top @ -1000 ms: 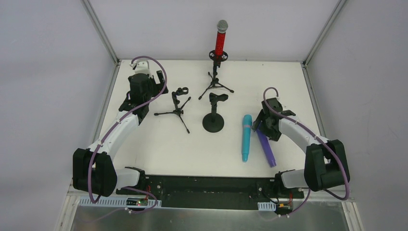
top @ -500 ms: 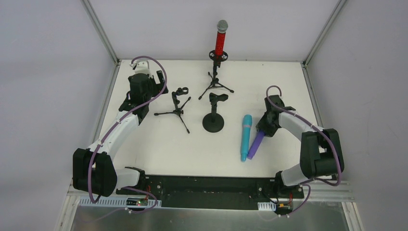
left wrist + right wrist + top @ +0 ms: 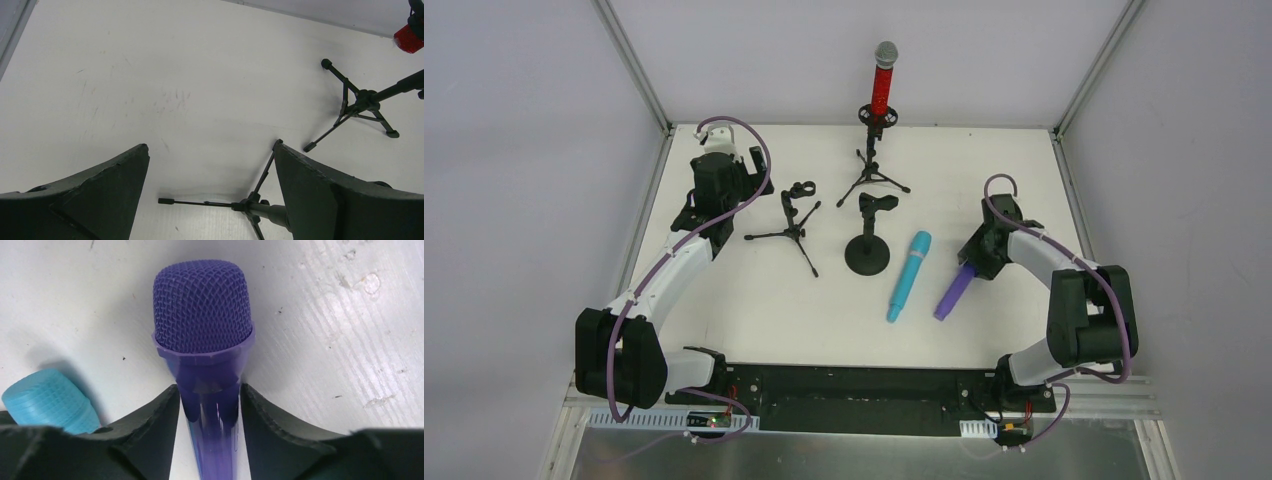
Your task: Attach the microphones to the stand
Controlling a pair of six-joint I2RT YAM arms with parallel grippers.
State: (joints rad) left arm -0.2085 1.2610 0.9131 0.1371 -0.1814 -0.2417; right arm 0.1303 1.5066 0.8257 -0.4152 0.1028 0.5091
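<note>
The red microphone [image 3: 884,85] stands upright in the clip of the far tripod stand [image 3: 871,175]. Two stands hold nothing: a small tripod stand [image 3: 792,225] and a round-base stand [image 3: 867,245]. On the table lie the cyan microphone [image 3: 908,275] and, to its right, the purple microphone [image 3: 954,292]. My right gripper [image 3: 977,262] is opening around the purple microphone [image 3: 202,305] just below its mesh head, low over the table, with the cyan microphone's head [image 3: 47,400] at the left. My left gripper [image 3: 724,185] hangs open and empty to the left of the small tripod stand [image 3: 250,205].
The far tripod's legs [image 3: 362,100] and the red microphone's lower end [image 3: 410,37] show beyond my left gripper [image 3: 210,147]. Grey walls with metal frame posts [image 3: 634,65] close in the table at the back and on both sides.
My right gripper closed on the purple microphone, swung its tail to the left and is now opening. The cyan microphone has been pushed left and now lies tilted. The left arm has not moved.
</note>
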